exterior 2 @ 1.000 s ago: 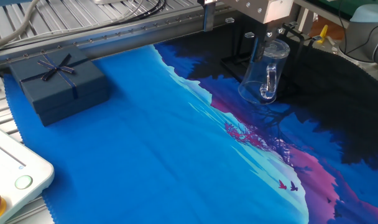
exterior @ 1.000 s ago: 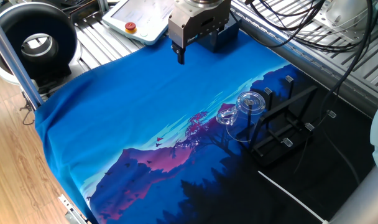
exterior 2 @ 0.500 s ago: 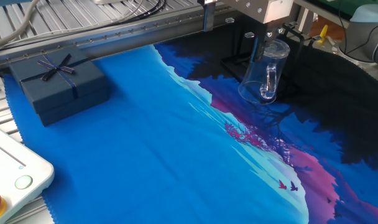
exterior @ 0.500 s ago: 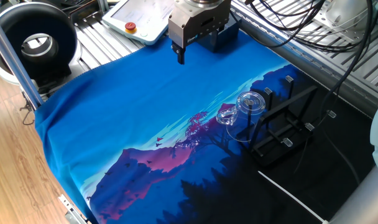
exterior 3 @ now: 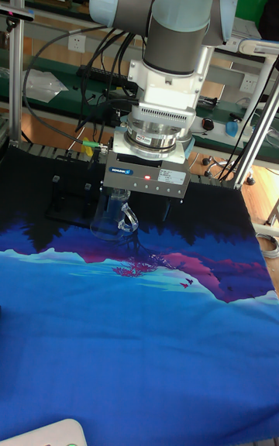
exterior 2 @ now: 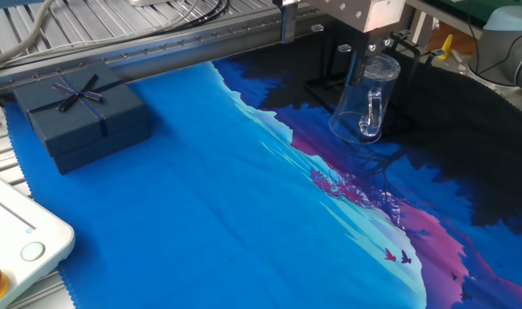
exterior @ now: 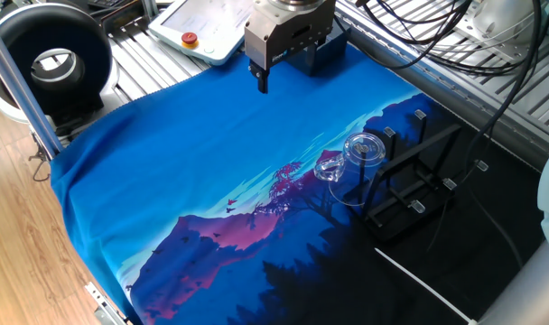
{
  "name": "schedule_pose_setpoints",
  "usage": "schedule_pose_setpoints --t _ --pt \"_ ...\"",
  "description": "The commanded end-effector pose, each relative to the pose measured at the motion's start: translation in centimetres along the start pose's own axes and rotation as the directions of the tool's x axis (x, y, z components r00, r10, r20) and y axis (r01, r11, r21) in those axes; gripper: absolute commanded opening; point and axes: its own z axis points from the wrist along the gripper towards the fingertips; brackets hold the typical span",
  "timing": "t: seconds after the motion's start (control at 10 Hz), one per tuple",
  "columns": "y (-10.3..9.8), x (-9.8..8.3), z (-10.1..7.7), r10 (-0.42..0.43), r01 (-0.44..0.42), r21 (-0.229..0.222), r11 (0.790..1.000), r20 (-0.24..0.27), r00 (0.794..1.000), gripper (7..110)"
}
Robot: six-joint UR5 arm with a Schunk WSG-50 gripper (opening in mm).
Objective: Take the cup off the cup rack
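**Cup still on its peg, gripper parked well away**

The cup (exterior: pixel 360 167) hangs on the cup rack (exterior: pixel 417 208) at the dark end of the printed cloth (exterior: pixel 193 153). It seems to sit upside down over one of the outer pegs. It leans out toward the middle of the cloth, with its loop handle on the side away from the rack.

Nothing has changed over the last second. The gripper (exterior: pixel 262 83) is where it was, and so are the cup and the rack. It hangs high above the middle of the cloth, away from the dark blue box (exterior 2: pixel 81 116) and well apart from the cup. One dark finger shows clearly below the body. The fingers are spread wide. They hold nothing.

I judge from this that the task has not really begun: the approach, the grasp and the lift off the peg are all still to do.

There is plenty of room. The cloth between the gripper and the cup is bare, so the path across is open. The tight spot is at the rack itself, where neighbouring pegs stand just beside the cup and the thin rods run behind it. The open side is the one facing the cloth, where the handle sticks out. The cup probably has to be drawn along the line of the peg before it swings clear, or the rack may be dragged with it.
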Motion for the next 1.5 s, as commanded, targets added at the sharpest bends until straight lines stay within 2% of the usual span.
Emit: schedule_pose_setpoints --t 0.0,0.1,0.4,0.8,1.1,1.4 --pt "8.0 5.1 -1.8 -0.232 0.174 -0.344 0.923 -0.134 0.964 109" --pt "7.2 5.0 -1.7 -0.228 0.177 -0.306 0.936 -0.140 0.964 7" --pt "7.3 5.3 -1.9 -0.233 0.179 -0.304 0.936 -0.150 0.961 7" --pt "6.5 5.4 -1.5 -0.232 0.184 -0.271 0.945 -0.160 0.959 7" --pt "6.8 5.3 -1.5 -0.236 0.187 -0.278 0.942 -0.155 0.959 7" --pt "6.6 5.0 -1.2 -0.236 0.191 -0.267 0.945 -0.148 0.960 7"
